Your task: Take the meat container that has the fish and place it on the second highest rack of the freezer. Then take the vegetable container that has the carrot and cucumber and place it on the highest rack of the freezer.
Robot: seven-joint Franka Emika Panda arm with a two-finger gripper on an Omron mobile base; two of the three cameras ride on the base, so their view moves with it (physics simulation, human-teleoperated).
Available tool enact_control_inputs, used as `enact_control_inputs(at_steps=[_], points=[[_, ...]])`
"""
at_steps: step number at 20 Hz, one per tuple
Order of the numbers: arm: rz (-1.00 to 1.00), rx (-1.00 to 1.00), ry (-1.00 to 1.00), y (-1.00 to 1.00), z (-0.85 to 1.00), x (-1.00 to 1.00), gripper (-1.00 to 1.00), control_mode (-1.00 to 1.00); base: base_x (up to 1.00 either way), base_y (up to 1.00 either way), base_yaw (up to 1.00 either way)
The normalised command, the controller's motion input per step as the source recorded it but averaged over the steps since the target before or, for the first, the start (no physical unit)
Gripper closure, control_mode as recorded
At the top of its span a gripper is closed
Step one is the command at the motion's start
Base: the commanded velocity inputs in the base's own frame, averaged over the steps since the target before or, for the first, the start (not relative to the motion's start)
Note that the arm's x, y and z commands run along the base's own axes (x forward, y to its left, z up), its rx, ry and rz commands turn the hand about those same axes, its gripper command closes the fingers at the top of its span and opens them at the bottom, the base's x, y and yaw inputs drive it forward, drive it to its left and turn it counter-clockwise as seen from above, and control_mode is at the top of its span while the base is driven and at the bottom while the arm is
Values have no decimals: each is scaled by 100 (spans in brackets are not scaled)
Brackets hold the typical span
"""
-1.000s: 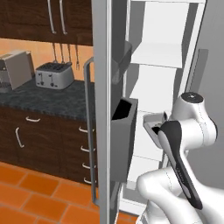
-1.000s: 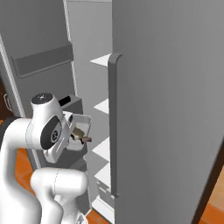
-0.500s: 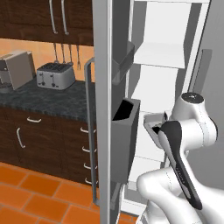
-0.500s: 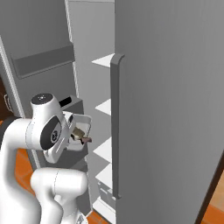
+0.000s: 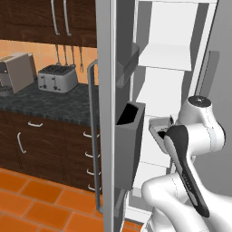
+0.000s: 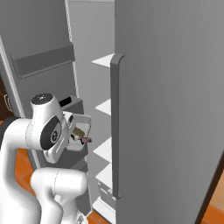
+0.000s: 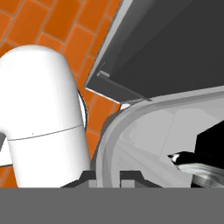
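The meat container (image 6: 81,127) is a clear tub with a pale rim, and I hold it in front of the open freezer, level with a middle rack (image 6: 104,106). In the hand view its rim (image 7: 110,135) runs between my fingertips and my gripper (image 7: 105,177) is shut on it. The fish (image 7: 191,163) lies inside at the right. From the left base view the tub (image 5: 158,124) peeks out behind my forearm. The highest rack (image 5: 166,56) stands above it. The vegetable container is out of view.
The open freezer door carries a dark bin (image 5: 129,136) close to the left of the tub. The fridge's closed right door (image 6: 175,109) with its long handle (image 6: 114,127) flanks the opening. A toaster (image 5: 56,77) sits on the dark counter (image 5: 45,102).
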Motion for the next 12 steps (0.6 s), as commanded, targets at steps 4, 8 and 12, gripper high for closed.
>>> enact_control_inputs(at_steps=[4, 8, 12], points=[[-13, 0, -4, -11, 0, -1, 100, -100, 0, 0, 0], [-19, 0, -1, -2, 0, 11, 100, -100, 0, 0, 0], [-25, 0, -5, -3, 1, 30, 100, -100, 0, 0, 0]])
